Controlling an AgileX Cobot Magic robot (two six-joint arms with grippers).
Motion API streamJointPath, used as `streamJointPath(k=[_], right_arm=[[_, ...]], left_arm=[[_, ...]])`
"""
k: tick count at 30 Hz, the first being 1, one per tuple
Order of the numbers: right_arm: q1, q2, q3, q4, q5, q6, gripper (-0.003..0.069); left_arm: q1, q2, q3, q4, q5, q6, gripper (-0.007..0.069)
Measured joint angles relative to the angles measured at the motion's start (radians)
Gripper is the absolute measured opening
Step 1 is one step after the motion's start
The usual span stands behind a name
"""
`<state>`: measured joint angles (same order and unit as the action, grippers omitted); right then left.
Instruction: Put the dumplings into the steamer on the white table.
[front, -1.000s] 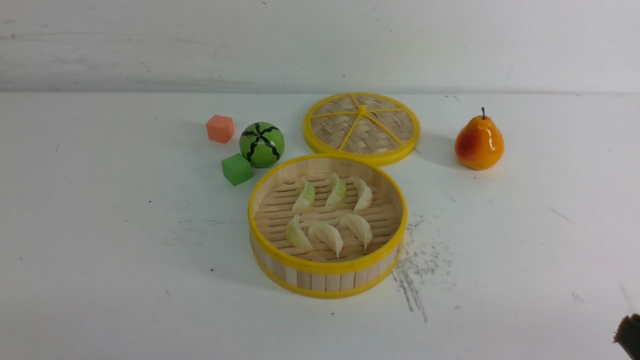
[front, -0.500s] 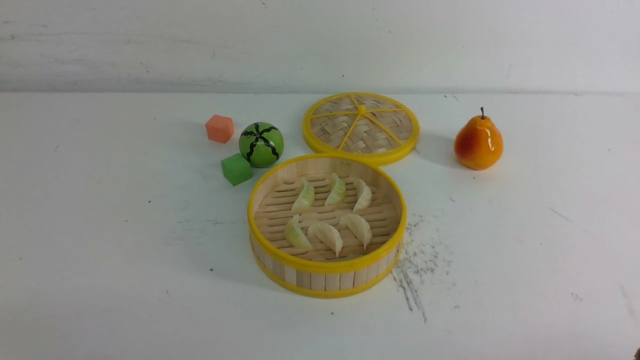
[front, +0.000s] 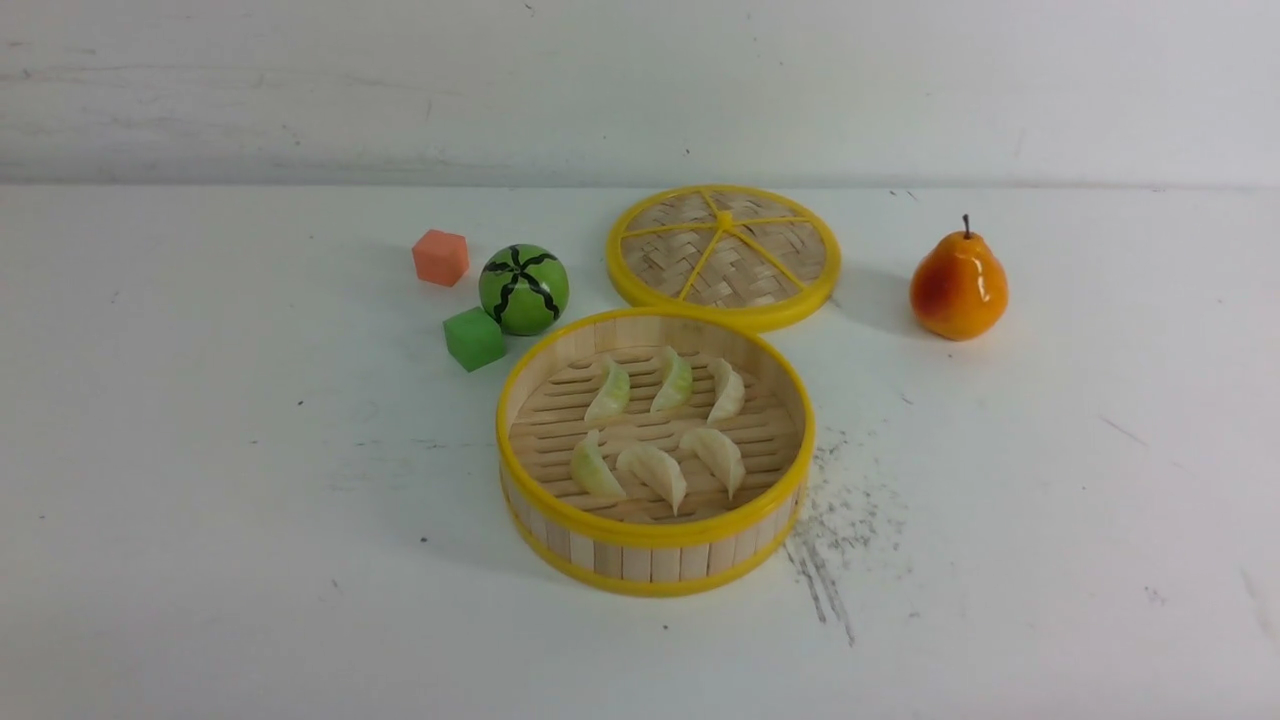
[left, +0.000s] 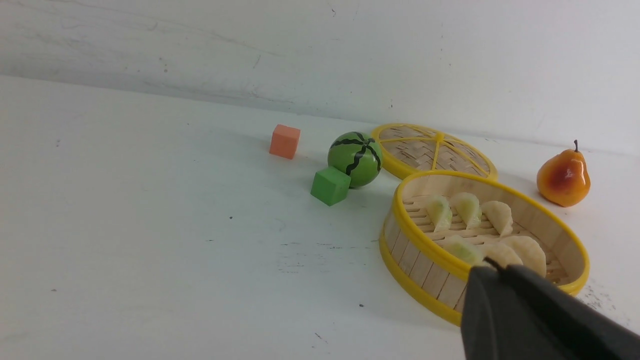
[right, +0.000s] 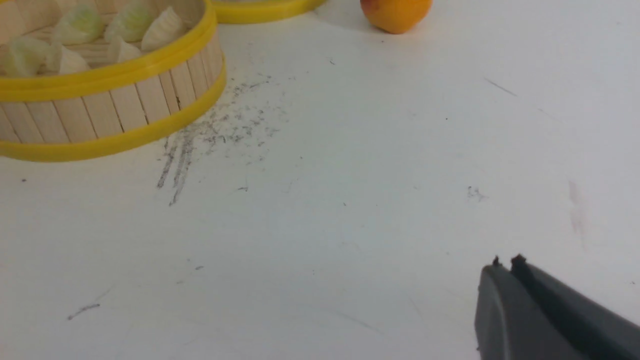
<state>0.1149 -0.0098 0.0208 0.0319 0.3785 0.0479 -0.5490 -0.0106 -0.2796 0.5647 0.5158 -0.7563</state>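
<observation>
Loading looks finished — six dumplings inside steamer; both fingers pressed together, empty — nothing left to fetch.

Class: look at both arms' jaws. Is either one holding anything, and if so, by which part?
Nothing is held. The left gripper and the right gripper both have their jaws shut on nothing. All six dumplings lie in the steamer.

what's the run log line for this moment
dumplings: six in steamer | lid: off, behind | left gripper: shut, empty | right gripper: shut, empty
</observation>
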Motion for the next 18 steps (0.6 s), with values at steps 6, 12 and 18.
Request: streamJointPath(k=[6, 12, 18], right_arm=[[-0.038, 0.000, -0.002, 0.002, 0.004, 0.000, -0.0006], [-0.055, 0.000, -0.002, 0.009, 0.005, 0.000, -0.0005], [-0.055, 0.000, -0.002, 0.009, 0.005, 0.000, -0.0001]], left_arm=[[0.000, 0.000, 0.000, 0.000, 0.000, 0.000, 0.0004], [0.000, 0.000, 0.000, 0.000, 0.000, 0.000, 0.0011], [0.000, 0.000, 0.000, 0.000, 0.000, 0.000, 0.0019]])
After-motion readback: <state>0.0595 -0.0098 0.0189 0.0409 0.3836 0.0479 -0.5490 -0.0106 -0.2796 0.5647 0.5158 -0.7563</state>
